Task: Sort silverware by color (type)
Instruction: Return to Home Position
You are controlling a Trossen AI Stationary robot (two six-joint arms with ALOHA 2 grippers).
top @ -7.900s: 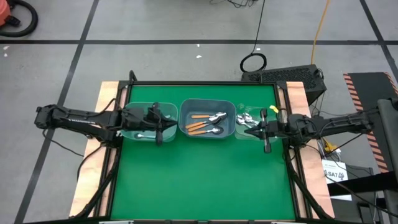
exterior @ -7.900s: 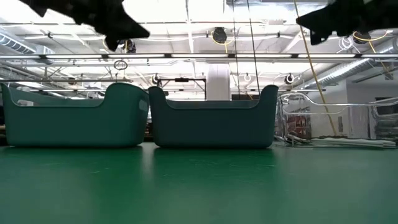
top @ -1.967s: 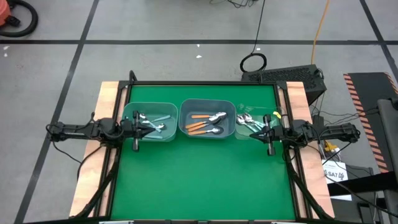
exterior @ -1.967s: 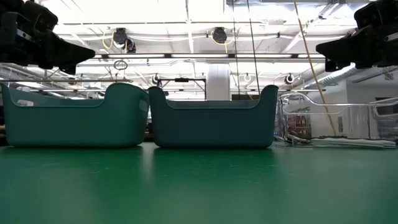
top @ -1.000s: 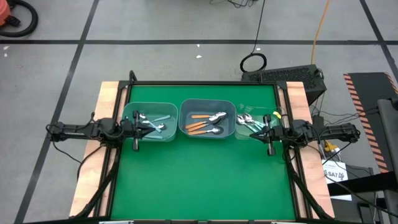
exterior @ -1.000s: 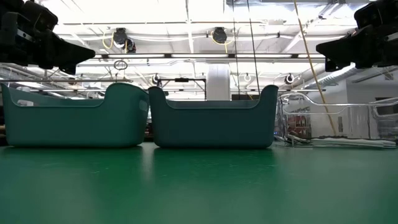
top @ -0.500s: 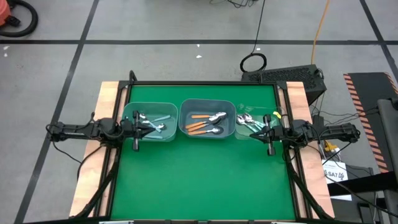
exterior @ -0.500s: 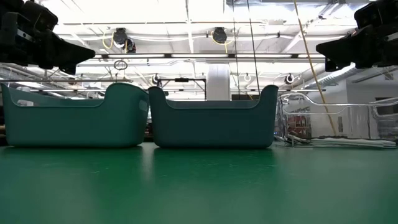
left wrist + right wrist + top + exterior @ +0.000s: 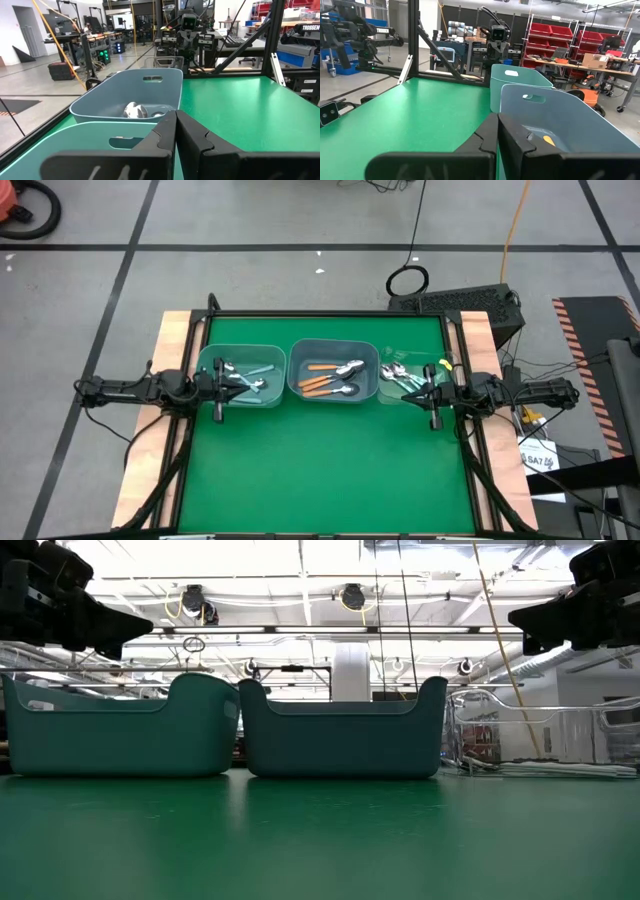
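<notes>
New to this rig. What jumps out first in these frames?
A row of sorted cutlery on the green table: orange-handled spoons in the middle bin, blue-handled spoons in the left bin, more in the clear bin on the right. The left gripper and right gripper sit shut and empty at the table's side edges.

Spoons, small, shiny metal bowls, thin plastic handles, all lying loose inside three bins in row at far side of table.

- Light-blue-handled spoons (image 9: 246, 380): few, crossed in heap in left bin (image 9: 240, 347), handles at mixed angles.
- Orange-handled spoons (image 9: 322, 378): several in middle bin (image 9: 333, 342), handles roughly parallel, pointing toward left bin, bowls toward right; one bowl (image 9: 133, 110) glints in left wrist view.
- Pale-handled spoons (image 9: 397, 376): tangled cluster in clear right bin (image 9: 420, 358); handle colour hard to tell.
</notes>
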